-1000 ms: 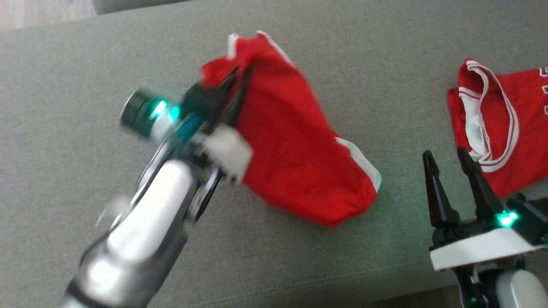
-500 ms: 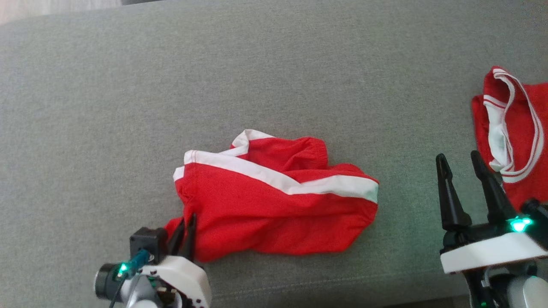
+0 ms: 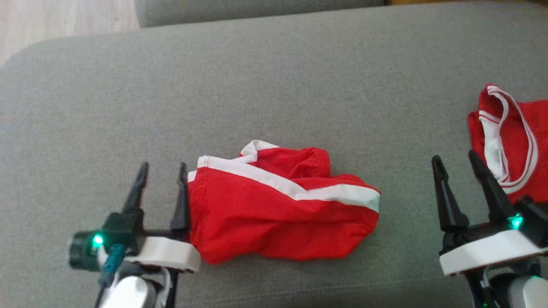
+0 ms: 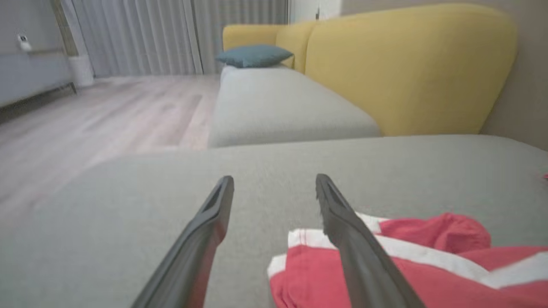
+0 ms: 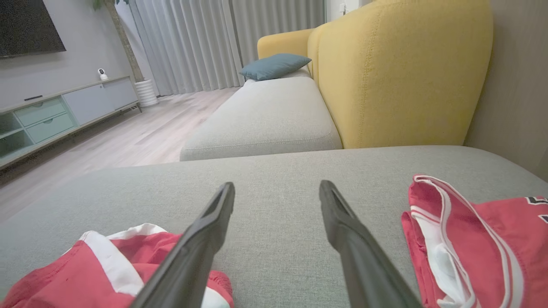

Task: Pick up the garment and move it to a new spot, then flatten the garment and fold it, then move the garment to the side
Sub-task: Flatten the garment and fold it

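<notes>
Red fabric: the garment [image 3: 274,214], shorts with a white band, lies crumpled on the grey cushion [image 3: 274,85], just toward 6 o'clock from the centre of the head view.
Left gripper [image 3: 164,166]: at 8 o'clock, spread wide with nothing in it. Its inner finger sits right against the garment's 9 o'clock edge.
Right gripper [image 3: 454,156]: at 4 o'clock, spread wide and empty, well apart from the garment.
Second red top [image 3: 513,141]: at 3 o'clock, near the right gripper's outer finger.
Step, as I judge it: the garment is set down in its spot, and flattening is next.
Risk 1: the cloth is bunched over itself at 12 o'clock. If I pinch two layers, a pull would drag the heap instead of spreading it.
Risk 2: the left inner finger could snag the edge when I move that arm.
Risk 3: a right-arm reach drifting toward 3 o'clock could catch the wrong cloth.
</notes>
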Available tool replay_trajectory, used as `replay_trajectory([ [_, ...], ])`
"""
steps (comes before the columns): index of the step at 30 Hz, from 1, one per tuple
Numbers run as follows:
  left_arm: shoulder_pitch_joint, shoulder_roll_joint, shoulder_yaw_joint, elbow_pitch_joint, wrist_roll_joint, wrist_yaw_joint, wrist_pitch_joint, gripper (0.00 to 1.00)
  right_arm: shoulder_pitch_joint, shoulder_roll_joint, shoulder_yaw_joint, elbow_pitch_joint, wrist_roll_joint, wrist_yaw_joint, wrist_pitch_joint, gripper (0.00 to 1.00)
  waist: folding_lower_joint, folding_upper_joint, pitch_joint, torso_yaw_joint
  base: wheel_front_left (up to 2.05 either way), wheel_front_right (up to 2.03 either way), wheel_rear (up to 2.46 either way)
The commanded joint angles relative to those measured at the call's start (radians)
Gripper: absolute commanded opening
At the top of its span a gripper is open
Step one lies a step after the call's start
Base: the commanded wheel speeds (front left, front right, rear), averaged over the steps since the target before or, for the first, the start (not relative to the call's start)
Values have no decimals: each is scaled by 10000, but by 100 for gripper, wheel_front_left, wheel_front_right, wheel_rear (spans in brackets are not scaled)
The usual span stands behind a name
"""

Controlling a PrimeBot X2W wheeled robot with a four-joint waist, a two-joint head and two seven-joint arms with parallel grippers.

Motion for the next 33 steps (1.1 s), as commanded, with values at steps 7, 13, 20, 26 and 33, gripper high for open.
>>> replay_trajectory([
  [7,49,876,763,-1014,607,420,-40,100,341,-114,393,-383,-58,-7,219,100,0,-1,-586,63,0,0,0],
  [13,389,1093,778,-1186,527,472,370,100,463,-70,399,-373,-34,-7,263,100,0,-1,-663,22,0,0,0],
  [20,425,1130,696,-1337,515,493,527,100,443,-69,351,-423,1,-7,255,100,0,-1,-606,44,0,0,0],
  [26,122,1137,630,-1316,509,419,647,100,382,-50,337,-449,31,-7,244,100,0,-1,-443,75,0,0,0],
  [33,-2005,790,-143,-282,-164,-987,2458,100,88,-74,467,-522,89,-7,292,100,0,-1,197,41,0,0,0],
])
